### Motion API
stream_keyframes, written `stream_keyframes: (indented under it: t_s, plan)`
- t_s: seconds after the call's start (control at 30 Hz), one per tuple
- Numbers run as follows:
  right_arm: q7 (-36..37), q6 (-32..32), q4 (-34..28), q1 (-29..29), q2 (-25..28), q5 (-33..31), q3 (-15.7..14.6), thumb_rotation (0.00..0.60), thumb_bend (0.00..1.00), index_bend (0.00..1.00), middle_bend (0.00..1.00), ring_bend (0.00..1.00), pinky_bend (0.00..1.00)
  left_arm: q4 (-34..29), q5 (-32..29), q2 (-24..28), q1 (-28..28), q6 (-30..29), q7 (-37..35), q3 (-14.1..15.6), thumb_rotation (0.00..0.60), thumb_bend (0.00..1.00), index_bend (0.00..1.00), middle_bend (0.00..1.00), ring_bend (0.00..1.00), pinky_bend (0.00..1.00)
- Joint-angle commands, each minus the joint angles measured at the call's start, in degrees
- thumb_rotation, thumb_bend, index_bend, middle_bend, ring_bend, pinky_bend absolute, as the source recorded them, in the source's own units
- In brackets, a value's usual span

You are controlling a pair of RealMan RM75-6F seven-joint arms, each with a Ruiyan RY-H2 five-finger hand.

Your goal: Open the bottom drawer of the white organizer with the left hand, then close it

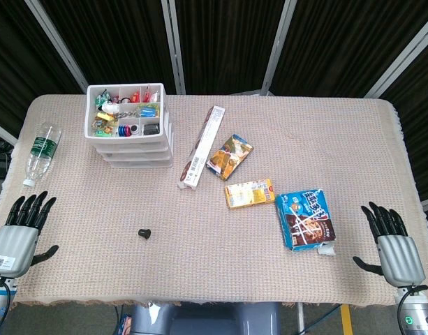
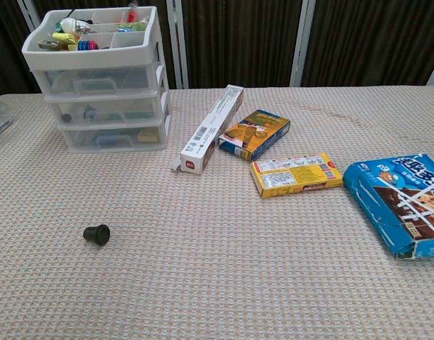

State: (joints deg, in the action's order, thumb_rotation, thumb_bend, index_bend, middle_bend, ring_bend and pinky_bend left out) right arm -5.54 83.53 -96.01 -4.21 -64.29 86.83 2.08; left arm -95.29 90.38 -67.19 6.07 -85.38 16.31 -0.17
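The white organizer [image 1: 130,132] [image 2: 103,85] stands at the table's back left, with three clear drawers stacked under a top tray of small items. Its bottom drawer [image 2: 114,134] sits pushed in, flush with the two above. My left hand [image 1: 19,234] hovers above the near left edge of the table, open, fingers spread and pointing away from me, far from the organizer. My right hand [image 1: 392,244] hovers open above the near right edge, holding nothing. Neither hand shows in the chest view.
A plastic bottle [image 1: 41,152] lies left of the organizer. A small black cap [image 1: 144,233] [image 2: 97,234] sits in front. A long white box [image 1: 201,146], two snack boxes [image 1: 229,156] [image 1: 249,193] and a blue cookie pack [image 1: 306,218] lie to the right.
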Motion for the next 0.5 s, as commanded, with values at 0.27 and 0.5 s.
stream_keyframes:
  t_s: [0.27,0.5]
  plan:
    - [0.0,0.3,0.0,0.1,0.0,0.2,0.0,0.600,0.00,0.05,0.00,0.00,0.00,-0.1,0.1,0.0,0.0,0.0,0.1,0.1,0.600,0.15,0.00,0.00,0.00,0.00]
    - [0.1,0.0,-0.2,0.0,-0.4,-0.3,0.2,0.600,0.00,0.05,0.00,0.00,0.00,-0.6,-0.1,0.0,-0.1,0.0,-0.3,0.0,0.600,0.15,0.00,0.00,0.00,0.00]
